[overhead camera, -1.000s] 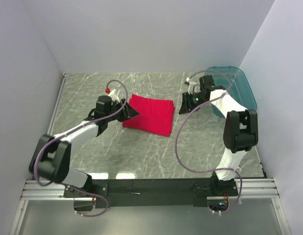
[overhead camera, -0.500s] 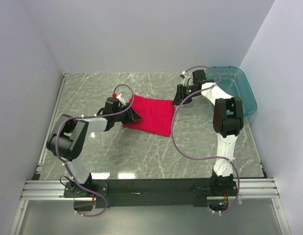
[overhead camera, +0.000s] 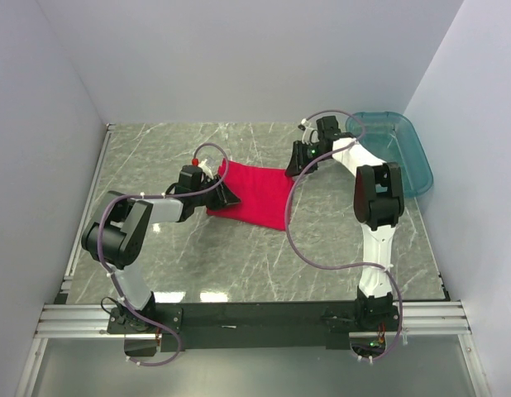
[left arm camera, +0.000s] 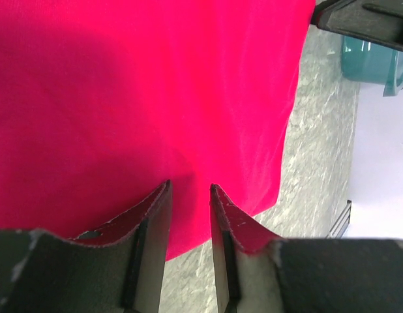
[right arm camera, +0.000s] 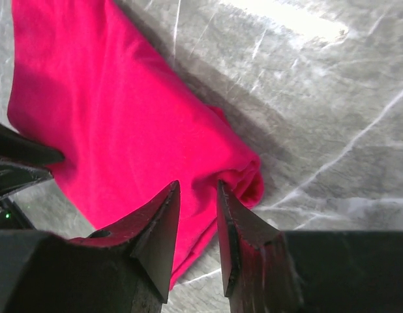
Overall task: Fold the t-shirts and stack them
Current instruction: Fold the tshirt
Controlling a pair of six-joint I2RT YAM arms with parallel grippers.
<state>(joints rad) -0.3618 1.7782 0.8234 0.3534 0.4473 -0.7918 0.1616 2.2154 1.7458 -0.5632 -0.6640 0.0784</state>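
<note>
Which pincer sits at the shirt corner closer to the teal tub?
The right pincer, at the far right corner of the red t-shirt, toward the teal tub; the left pincer is at the shirt's opposite, left edge.

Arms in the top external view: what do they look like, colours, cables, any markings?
Both the left arm and right arm have white links between chunky black joints. A greyish-purple cable loops loosely along each. The left wrist carries a small red cap. The fingers are black, tapered wedges with scuffed edges.
</note>
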